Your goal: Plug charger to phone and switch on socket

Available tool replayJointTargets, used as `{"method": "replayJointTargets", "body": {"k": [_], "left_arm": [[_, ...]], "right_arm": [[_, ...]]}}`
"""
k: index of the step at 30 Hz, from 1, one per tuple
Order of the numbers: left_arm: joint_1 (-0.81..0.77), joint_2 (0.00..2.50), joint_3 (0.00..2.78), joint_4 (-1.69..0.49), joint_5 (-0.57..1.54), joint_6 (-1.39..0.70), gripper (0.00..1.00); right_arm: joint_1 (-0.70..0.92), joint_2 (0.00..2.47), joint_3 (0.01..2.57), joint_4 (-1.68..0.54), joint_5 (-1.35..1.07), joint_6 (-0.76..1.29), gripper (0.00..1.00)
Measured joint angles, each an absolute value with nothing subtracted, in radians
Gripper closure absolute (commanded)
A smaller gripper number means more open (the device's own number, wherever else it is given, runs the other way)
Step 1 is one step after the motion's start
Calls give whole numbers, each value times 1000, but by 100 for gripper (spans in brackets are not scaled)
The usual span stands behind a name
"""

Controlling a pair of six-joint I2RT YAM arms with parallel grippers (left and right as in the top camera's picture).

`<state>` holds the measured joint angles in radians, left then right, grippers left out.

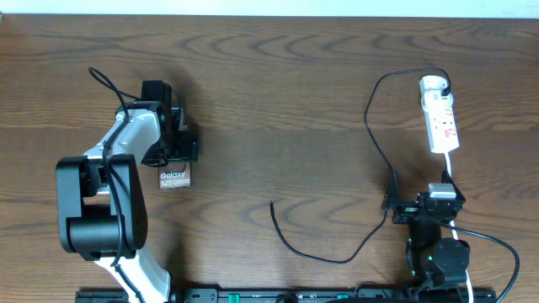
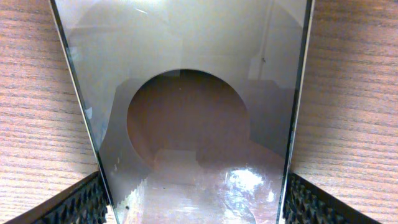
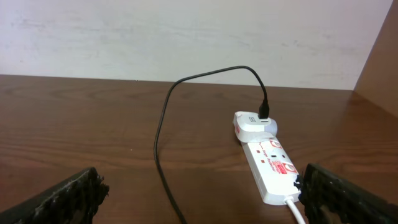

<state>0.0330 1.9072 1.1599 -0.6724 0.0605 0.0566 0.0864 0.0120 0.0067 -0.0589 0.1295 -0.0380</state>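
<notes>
Left hand [image 1: 175,156]: set over the phone [image 1: 175,178], jaws wide and straddling it across its width. In the wrist view this hand [image 2: 196,208] has its black ribbed fingers [image 2: 68,205] just beside the phone's [image 2: 199,93] two long edges, and whether the pads press on it cannot be told. Phone: flat on the desk [image 1: 278,101] beneath the left hand, glossy face up, and only the end with the white "Galaxy S25 Ultra" text shows past the hand on the arm's side. Right hand [image 1: 425,200]: jaws spread fully, with nothing between them, and in the wrist view the hand [image 3: 199,199] is well above the desk. Socket [image 3: 270,165]: white strip with red markings, straight ahead of the right hand and a little to its right, lying lengthwise away from it. Switch position cannot be told. Cord [image 1: 448,168]: white, running from the socket's near end back to the right hand. Adapter [image 3: 255,126]: white, seated on the socket's far end. Charger [image 1: 370,118]: black cable plugged into the adapter, arching left of the socket and passing just beside the right hand's left finger. It then curves across the desk to a free end between the two hands, well apart from the phone.
</notes>
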Motion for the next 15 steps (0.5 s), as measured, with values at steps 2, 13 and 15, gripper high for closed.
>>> {"method": "replayJointTargets", "body": {"k": [2, 13, 15], "left_arm": [[33, 1907, 1160, -672, 60, 57, 16], [33, 1907, 1160, -672, 60, 57, 22], [33, 1907, 1160, -672, 60, 57, 23]], "right_arm": [[86, 12, 6, -59, 130, -38, 1], [86, 12, 6, -59, 130, -38, 1], [86, 12, 6, -59, 130, -38, 1]]}}
